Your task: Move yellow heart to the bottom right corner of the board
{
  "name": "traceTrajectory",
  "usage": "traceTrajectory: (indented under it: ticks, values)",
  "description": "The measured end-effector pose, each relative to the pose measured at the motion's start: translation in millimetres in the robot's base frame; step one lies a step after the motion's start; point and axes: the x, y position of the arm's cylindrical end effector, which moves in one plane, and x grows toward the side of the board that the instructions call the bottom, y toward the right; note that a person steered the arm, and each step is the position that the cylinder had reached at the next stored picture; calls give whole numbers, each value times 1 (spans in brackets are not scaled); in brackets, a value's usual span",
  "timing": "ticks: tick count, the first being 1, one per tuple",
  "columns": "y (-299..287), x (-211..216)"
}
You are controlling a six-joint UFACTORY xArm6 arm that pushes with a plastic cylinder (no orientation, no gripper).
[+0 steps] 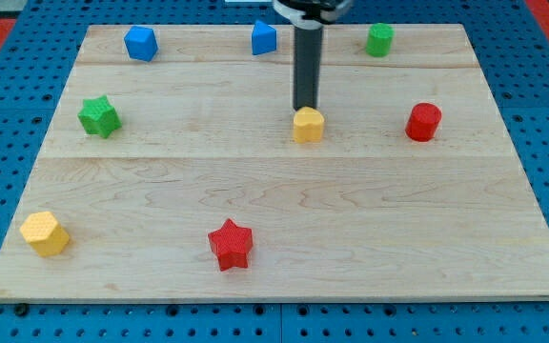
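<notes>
The yellow heart [308, 125] lies near the middle of the wooden board [398, 219], a little above centre. My tip [306, 108] rests against the heart's upper edge, the dark rod rising straight up to the view's top. The bottom right corner of the board [532, 276] is far below and to the right of the heart.
A red cylinder [423, 122] sits right of the heart. A red star [231, 244] lies at bottom centre, a yellow hexagon [44, 232] at bottom left, a green star [98, 116] at left. Two blue blocks [140, 43] [264, 37] and a green block [379, 39] line the top.
</notes>
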Motion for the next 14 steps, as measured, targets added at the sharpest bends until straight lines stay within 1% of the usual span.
traceTrajectory:
  ticks: [2,3,4,6,7,8,10,11,12,13,14]
  values:
    - [-21,91]
    - [-19,115]
    - [21,137]
    - [28,193]
    - [55,185]
    - [38,184]
    - [27,180]
    - [22,159]
    - [66,149]
    - [99,162]
    - [99,166]
